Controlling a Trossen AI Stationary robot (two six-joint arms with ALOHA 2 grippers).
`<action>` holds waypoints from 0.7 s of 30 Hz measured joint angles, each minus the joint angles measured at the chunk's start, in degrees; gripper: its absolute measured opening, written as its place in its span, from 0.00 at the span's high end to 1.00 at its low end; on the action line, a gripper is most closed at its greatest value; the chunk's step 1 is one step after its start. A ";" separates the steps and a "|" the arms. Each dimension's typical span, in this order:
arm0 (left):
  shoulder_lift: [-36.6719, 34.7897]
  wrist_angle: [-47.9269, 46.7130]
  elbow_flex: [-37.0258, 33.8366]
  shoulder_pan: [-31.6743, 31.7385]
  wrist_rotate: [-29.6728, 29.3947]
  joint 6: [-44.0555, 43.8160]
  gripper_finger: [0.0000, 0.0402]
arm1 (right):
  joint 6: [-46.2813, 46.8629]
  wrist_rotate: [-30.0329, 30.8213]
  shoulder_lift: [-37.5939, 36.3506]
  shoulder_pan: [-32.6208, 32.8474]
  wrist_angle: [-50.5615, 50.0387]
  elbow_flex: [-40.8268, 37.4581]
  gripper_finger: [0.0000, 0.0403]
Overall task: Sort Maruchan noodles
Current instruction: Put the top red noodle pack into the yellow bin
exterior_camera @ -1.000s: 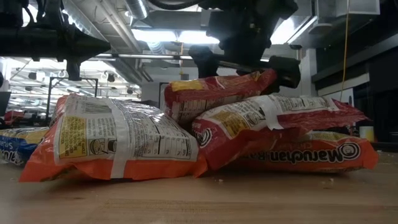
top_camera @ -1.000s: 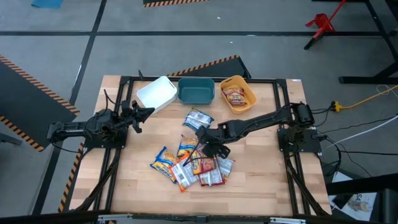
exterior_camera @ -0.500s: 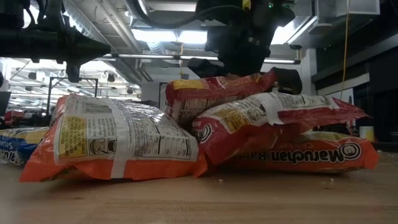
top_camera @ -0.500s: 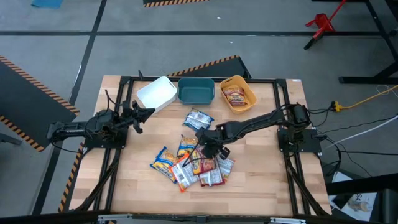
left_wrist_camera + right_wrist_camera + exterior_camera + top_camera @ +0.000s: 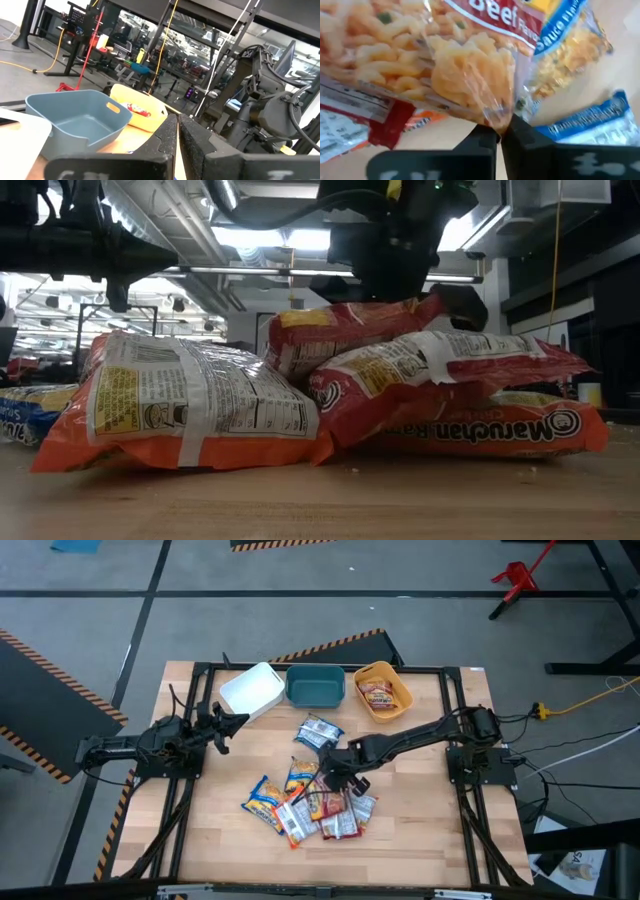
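The noodle packets (image 5: 310, 802) lie in a loose pile in the middle of the table (image 5: 420, 840), with one blue packet (image 5: 318, 730) a little apart toward the bins and one packet (image 5: 377, 695) already inside the yellow bin (image 5: 400, 690). Compared with a second ago, my right gripper (image 5: 332, 780) has come down onto the pile and its fingers, then wide, are now pinched together on the edge of a red packet (image 5: 465, 75). From above I cannot see this grip, because the arm covers it; the right wrist view shows it clearly, the clear wrapper squeezed between the two dark fingers (image 5: 482, 137). In the low view the gripper (image 5: 385, 280) sits on the top red packet (image 5: 350, 325), but the bins are hidden behind the pile. My left gripper (image 5: 222, 725) waits at the left side near the white bin (image 5: 252, 690); in its wrist view the fingers (image 5: 172, 137) stand nearly together, holding nothing, with the teal bin (image 5: 75, 117) ahead.
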 joint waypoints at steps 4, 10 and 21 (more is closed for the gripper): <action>-0.01 0.09 0.01 0.00 0.04 -0.35 0.97 | 3.31 2.22 -1.90 -0.50 -0.81 0.00 1.00; 0.00 0.07 0.00 0.00 0.12 -0.37 0.97 | 10.63 5.01 -5.67 -2.16 -3.63 0.00 1.00; -0.01 0.04 -0.01 0.00 0.11 -0.36 0.97 | 22.00 13.27 -8.15 -5.80 -10.88 0.00 1.00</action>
